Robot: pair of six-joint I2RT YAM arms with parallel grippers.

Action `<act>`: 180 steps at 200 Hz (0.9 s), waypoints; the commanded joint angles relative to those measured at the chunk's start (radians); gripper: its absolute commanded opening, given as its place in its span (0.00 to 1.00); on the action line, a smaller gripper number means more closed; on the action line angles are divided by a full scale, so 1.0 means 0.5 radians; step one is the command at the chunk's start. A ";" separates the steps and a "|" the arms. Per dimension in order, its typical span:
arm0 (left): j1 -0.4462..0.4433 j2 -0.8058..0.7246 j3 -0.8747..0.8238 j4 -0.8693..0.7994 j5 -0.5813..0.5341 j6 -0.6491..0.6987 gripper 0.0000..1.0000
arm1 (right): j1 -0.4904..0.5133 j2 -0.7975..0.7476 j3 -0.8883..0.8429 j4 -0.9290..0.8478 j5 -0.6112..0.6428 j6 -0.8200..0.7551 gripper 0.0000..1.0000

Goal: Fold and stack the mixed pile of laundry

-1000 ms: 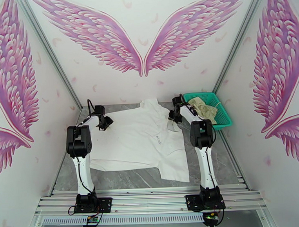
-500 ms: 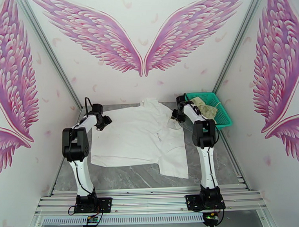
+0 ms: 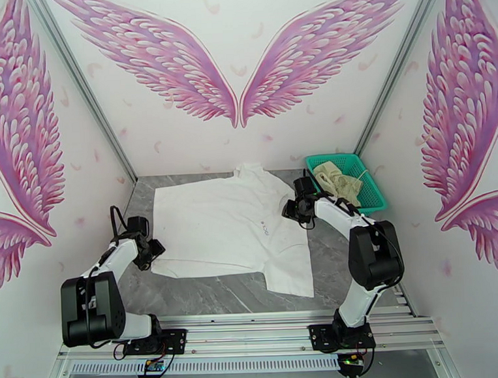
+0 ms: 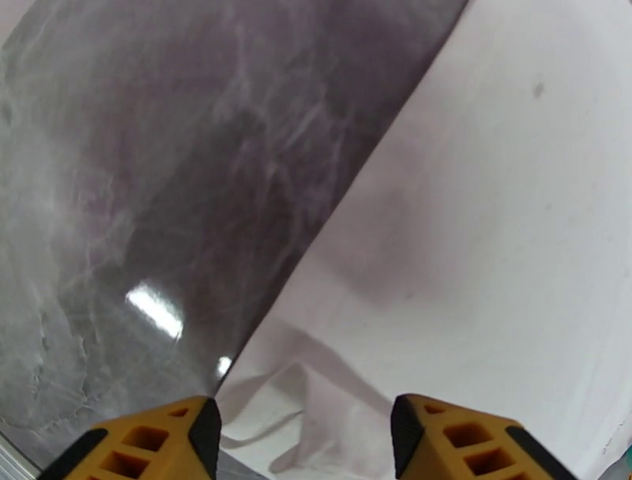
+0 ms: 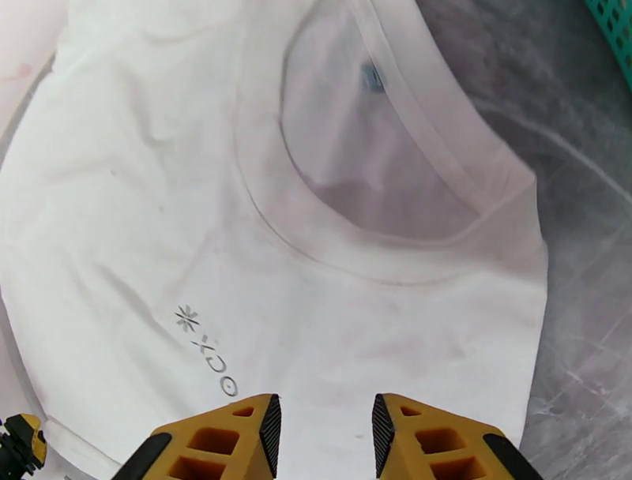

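A large white shirt (image 3: pixel 231 226) lies spread flat on the grey marble table (image 3: pixel 220 295), its hem to the left and its neck to the right. My left gripper (image 3: pixel 150 251) hovers open at the hem's near corner; in the left wrist view the yellow fingers (image 4: pixel 158 450) straddle a wrinkled corner of the shirt (image 4: pixel 474 237). My right gripper (image 3: pixel 295 209) is open above the neckline (image 5: pixel 379 158), nothing between its fingers (image 5: pixel 442 442), with the small chest mark (image 5: pixel 207 351) to the left. A cream-beige garment (image 3: pixel 337 178) sits in the basket.
The teal mesh basket (image 3: pixel 373 198) stands at the back right corner, its edge (image 5: pixel 616 24) just right of the shirt's neck. Bare marble (image 4: pixel 158 158) runs along the shirt's left edge and in front of it. Walls close in on three sides.
The left arm swung back from the shirt's far left corner to its near left corner, and its jaws widened. The right gripper released the lifted cloth by the neck; the shirt now lies flat.
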State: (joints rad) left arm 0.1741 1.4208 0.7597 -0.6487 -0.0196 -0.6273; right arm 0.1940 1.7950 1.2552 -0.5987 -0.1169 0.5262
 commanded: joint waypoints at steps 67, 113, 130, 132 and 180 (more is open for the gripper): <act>-0.010 -0.166 -0.091 -0.032 -0.034 -0.100 0.10 | 0.023 -0.046 -0.108 0.145 -0.068 -0.021 0.40; -0.099 -0.414 -0.179 -0.249 -0.069 -0.245 0.03 | 0.026 -0.130 -0.199 0.111 -0.077 -0.022 0.40; -0.138 -0.549 -0.224 -0.362 -0.116 -0.330 0.02 | 0.026 -0.210 -0.282 0.102 -0.052 -0.020 0.40; -0.141 -0.570 -0.228 -0.377 -0.124 -0.341 0.01 | 0.025 -0.219 -0.291 0.102 -0.048 -0.019 0.40; -0.166 -0.975 -0.300 -0.727 -0.422 -0.641 0.50 | 0.024 -0.388 -0.529 0.070 -0.022 -0.007 0.41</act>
State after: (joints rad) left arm 0.0898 1.0050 0.6228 -0.8761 -0.1192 -0.8452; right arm 0.1978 1.6459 1.0424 -0.5457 -0.1421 0.5232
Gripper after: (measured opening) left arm 0.344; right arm 0.407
